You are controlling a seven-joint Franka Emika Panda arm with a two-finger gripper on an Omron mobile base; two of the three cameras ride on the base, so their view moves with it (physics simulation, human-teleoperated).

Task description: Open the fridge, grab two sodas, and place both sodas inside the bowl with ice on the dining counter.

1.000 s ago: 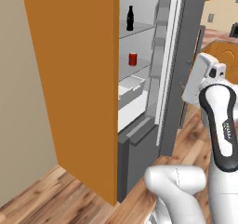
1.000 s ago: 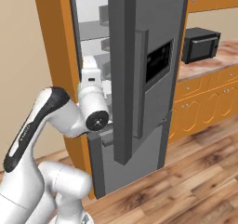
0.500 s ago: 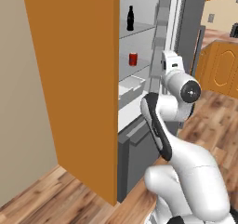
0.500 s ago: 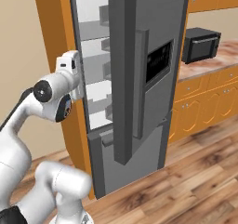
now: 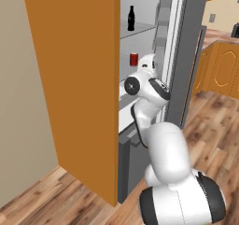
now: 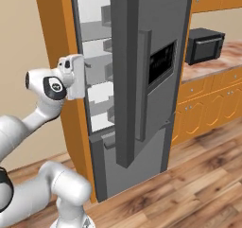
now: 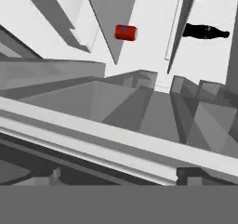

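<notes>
Red soda can: ahead of the claw, on the shelf below black cola bottle; likely light, rigid, slippery; grasp mid-body. Claw wide open, empty.

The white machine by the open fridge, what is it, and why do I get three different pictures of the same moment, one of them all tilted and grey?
It is a robot arm on a base that can drive, in a computer-rendered kitchen. Two pictures come from cameras on that base, one behind the arm on its left and one on its right, so they show the same fridge from two sides. Its door stands open. The tilted picture comes from a camera on the robot's hand, looking into the fridge, which is why the shelves appear rolled over.

On a pale shelf stands a small red can, and on the shelf above it a slim black bottle. The hand camera shows both too, lying sideways in the picture: the can and the bottle.

The gripper is open and holds nothing. The hand is raised at the fridge opening, near the can's shelf.
</notes>
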